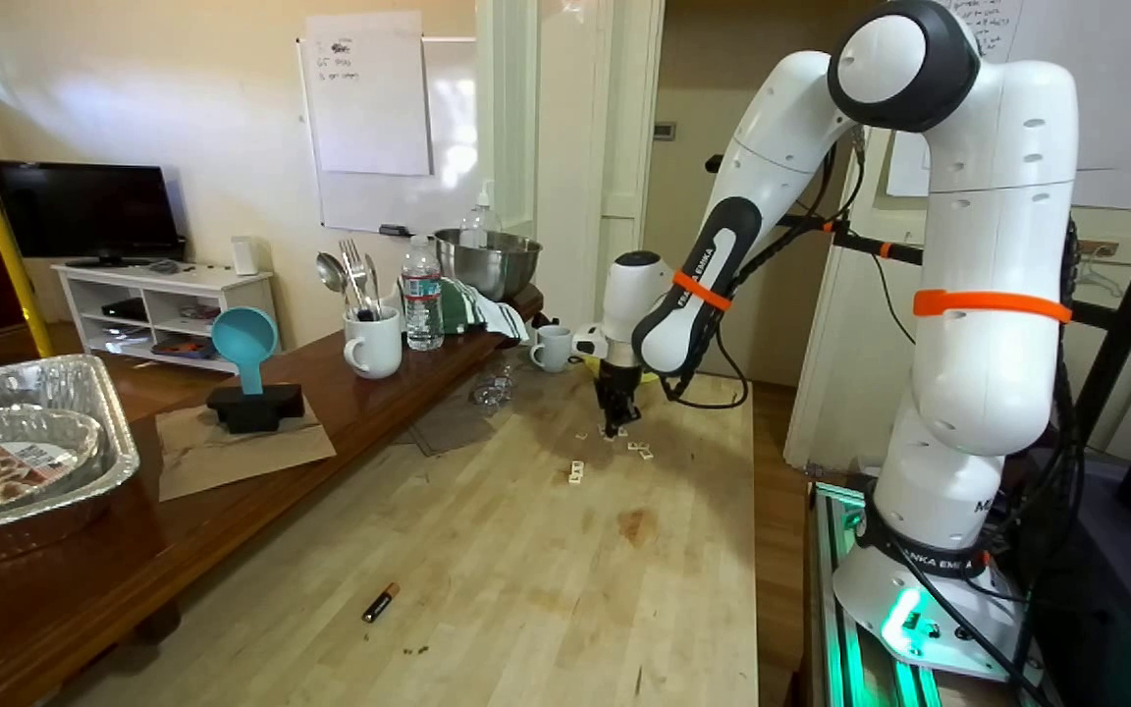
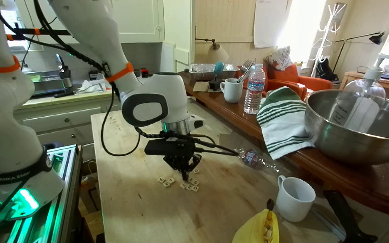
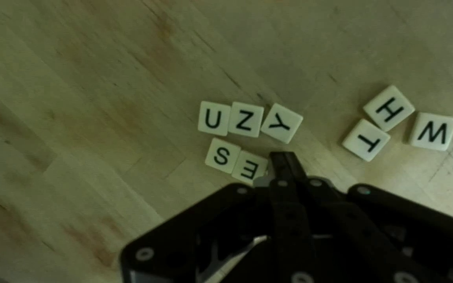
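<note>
We see the gripper (image 3: 284, 157) closed, fingertips together, just beside the E tile (image 3: 249, 167) on the surface (image 3: 104, 98); the S tile (image 3: 222, 155) touches it, and the Y tile (image 3: 282, 123) lies near them.

In the wrist view the gripper (image 3: 284, 157) hides a corner of the E tile (image 3: 249, 167); whether the 2 touch is unclear, and the bottom edge crops the gripper's rear. In an exterior view the letter tiles (image 1: 576, 478) are too small to read, and the left edge cuts the foil tray (image 1: 120, 432). In an exterior view the yellow pouch (image 2: 250, 231) runs past the bottom edge.
</note>
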You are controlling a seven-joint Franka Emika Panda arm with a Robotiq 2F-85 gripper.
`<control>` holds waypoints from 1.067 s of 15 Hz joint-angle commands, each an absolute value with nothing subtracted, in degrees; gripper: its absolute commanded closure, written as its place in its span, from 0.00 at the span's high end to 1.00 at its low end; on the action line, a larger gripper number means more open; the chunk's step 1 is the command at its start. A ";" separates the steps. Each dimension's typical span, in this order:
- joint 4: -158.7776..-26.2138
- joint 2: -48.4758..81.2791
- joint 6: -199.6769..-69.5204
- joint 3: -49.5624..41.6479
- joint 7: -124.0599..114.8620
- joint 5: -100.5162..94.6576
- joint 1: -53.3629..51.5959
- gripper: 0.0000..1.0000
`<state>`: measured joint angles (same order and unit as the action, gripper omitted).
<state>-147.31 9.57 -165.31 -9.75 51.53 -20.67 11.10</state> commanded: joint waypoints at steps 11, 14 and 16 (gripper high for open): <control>-145.16 10.79 -157.53 -9.16 36.80 -19.26 9.35 0.00; -143.75 10.85 -153.65 -9.22 28.18 -19.99 8.23 0.00; -143.00 10.98 -151.85 -8.82 22.25 -19.41 7.80 0.00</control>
